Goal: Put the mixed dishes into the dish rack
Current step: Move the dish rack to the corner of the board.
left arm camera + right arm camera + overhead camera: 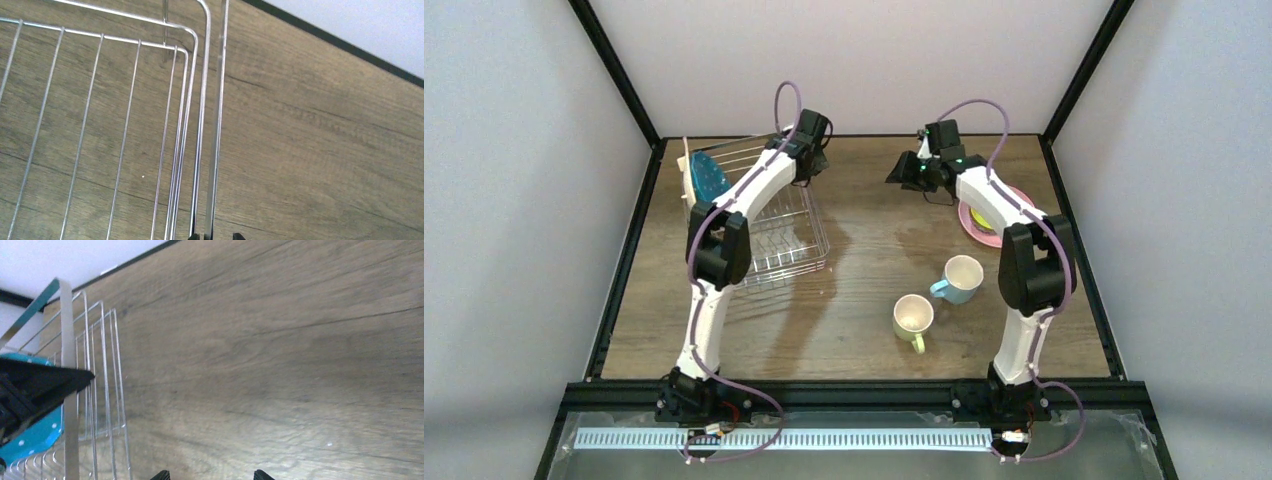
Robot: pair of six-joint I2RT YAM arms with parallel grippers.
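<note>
The dish rack (pixel 769 225) stands at the left of the table. A teal dotted plate (pixel 707 177) stands on edge in it, with a tan plate (pixel 686 172) behind it. My left gripper (pixel 816 155) is at the rack's far right corner. In the left wrist view its jaws (pixel 219 236) straddle the rack's top rim wire (pixel 215 150), with a small gap left on the right side. My right gripper (pixel 904 172) hangs open over bare wood, left of the pink plate (pixel 984 225). The light-blue mug (pixel 960 278) and the yellow-green mug (pixel 914 318) stand upright at centre right.
In the right wrist view, the rack (pixel 105 390) and the teal plate (pixel 35 437) lie at the left, partly behind the left arm's black gripper (pixel 35 385). Black frame rails (pixel 634 250) border the wooden table (pixel 874 250).
</note>
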